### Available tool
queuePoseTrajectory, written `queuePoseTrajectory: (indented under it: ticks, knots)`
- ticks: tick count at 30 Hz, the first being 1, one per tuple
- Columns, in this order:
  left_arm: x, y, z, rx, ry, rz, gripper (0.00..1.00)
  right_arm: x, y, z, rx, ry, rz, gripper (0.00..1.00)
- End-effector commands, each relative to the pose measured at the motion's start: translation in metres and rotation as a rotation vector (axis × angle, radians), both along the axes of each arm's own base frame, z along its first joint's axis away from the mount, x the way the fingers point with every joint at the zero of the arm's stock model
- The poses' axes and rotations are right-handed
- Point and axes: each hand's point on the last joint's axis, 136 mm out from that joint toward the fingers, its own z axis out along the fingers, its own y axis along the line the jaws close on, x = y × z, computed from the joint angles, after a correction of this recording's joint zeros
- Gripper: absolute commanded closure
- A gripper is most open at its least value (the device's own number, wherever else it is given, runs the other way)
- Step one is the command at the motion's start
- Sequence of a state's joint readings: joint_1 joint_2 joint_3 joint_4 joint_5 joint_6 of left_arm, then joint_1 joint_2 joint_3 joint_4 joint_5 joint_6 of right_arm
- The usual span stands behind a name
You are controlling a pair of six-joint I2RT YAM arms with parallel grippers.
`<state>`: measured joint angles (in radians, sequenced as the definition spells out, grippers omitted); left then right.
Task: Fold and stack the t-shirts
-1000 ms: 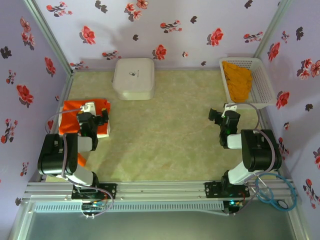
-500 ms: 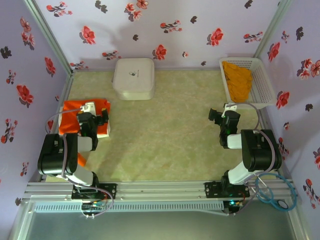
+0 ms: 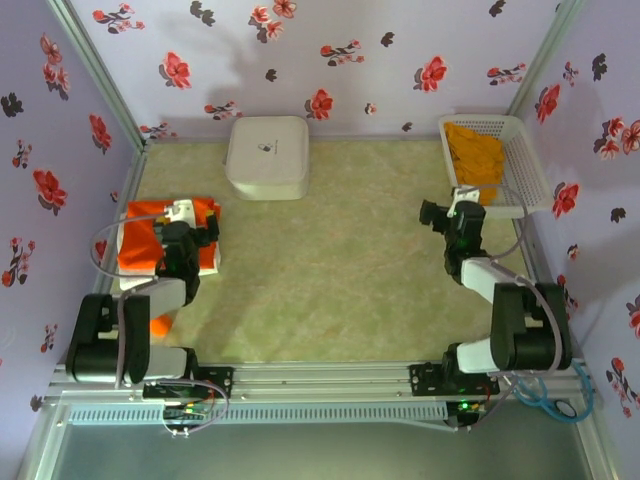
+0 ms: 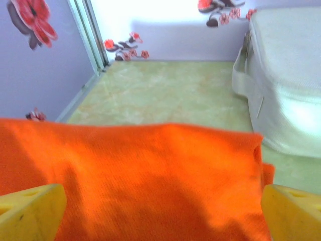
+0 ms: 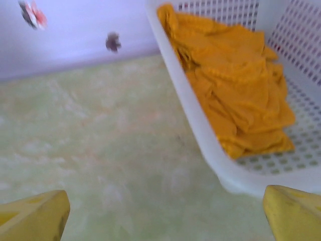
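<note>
The left gripper (image 4: pixel 161 213) is released, its 2 yellow fingertips (image 4: pixel 30 211) spread wide over the folded red-orange shirt (image 3: pixel 140 245) and grasping nothing. That shirt lies at the left side of the table (image 3: pixel 330 270), with white cloth (image 3: pixel 207 264) showing at its near right edge beneath it. The right gripper (image 5: pixel 164 215) is released too, jaws wide over bare table just beside the basket (image 3: pixel 530 165), nothing between them. The mustard shirt (image 5: pixel 235 85) lies crumpled in that basket at the far right corner. A white box (image 3: pixel 267 157) sits at the back wall, well apart from both shirts; the small dark mark on its lid is too small to read.
</note>
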<state>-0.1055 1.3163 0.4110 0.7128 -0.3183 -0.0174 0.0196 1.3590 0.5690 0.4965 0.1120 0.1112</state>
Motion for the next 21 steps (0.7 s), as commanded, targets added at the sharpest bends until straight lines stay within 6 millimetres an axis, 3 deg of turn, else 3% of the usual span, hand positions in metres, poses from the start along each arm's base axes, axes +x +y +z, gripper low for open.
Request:
queuePoseTrajectory:
  ticks: [1,7,11,14,17,21]
  knots:
    - [-0.002,0.007,0.015,0.0,0.052,0.066,0.0,-0.003,-0.004,0.013,0.083,0.046,-0.072,0.01]
    - [-0.008,-0.006,0.032,-0.101,0.123,0.069,0.02,0.012,-0.033,0.051,0.234,0.187,-0.324,0.01]
    - [-0.018,-0.028,0.032,-0.135,0.204,-0.017,0.02,0.037,-0.04,0.064,0.397,0.243,-0.372,0.01]
    - [-0.027,-0.038,0.027,-0.177,0.241,-0.056,0.03,0.056,-0.047,0.065,0.491,0.26,-0.392,0.01]
    - [-0.037,-0.053,0.017,-0.235,0.295,-0.114,0.03,0.078,-0.056,0.055,0.595,0.29,-0.429,0.08]
    - [-0.05,-0.069,0.006,-0.276,0.37,-0.154,0.04,0.101,-0.079,0.04,0.59,0.302,-0.519,0.1]
